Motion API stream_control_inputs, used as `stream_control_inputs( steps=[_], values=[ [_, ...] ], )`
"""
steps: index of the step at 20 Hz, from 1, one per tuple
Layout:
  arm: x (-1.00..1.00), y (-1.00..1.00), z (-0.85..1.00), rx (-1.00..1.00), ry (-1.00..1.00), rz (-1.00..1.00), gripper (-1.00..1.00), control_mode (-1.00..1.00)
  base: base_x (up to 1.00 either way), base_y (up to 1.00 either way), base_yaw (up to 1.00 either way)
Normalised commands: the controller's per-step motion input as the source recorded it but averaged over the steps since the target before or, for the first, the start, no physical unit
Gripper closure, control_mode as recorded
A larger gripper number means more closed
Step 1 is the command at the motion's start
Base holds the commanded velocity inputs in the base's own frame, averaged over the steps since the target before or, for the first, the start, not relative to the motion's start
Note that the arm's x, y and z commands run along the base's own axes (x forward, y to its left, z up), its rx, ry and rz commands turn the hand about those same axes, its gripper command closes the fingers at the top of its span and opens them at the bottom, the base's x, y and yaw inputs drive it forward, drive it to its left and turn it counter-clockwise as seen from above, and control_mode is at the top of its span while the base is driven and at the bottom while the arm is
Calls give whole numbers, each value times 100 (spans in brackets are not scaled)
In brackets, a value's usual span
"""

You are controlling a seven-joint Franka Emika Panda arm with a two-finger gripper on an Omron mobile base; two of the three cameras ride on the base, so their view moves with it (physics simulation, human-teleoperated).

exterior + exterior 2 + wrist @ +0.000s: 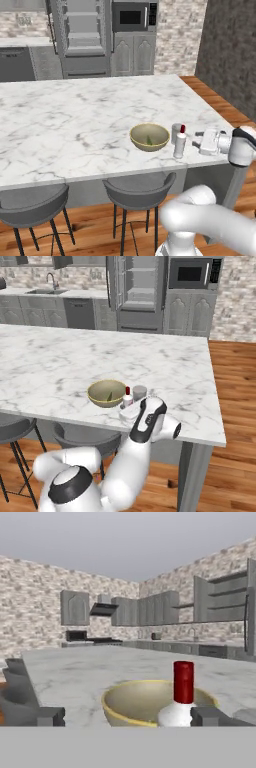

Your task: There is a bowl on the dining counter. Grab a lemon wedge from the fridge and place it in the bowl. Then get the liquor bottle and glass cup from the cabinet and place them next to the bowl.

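On the marble worktop, the bowl is seen with the lemon wedge inside; the liquor bottle and glass cup are set just beside it. The fingers are spread wide, empty. Little seems left.

The bowl sits on the marble counter near its front edge. The liquor bottle and glass cup stand just right of the bowl. The arm's white wrist is beside the bottle.
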Motion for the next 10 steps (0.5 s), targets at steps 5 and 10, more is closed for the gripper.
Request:
stream_control_inputs(
  steps=[5,10],
  values=[
    [-52,5,100,0,-9,0,-100,-100,0,0,0],
    [-62,44,100,-6,-4,0,-100,-100,0,0,0]
  ],
)
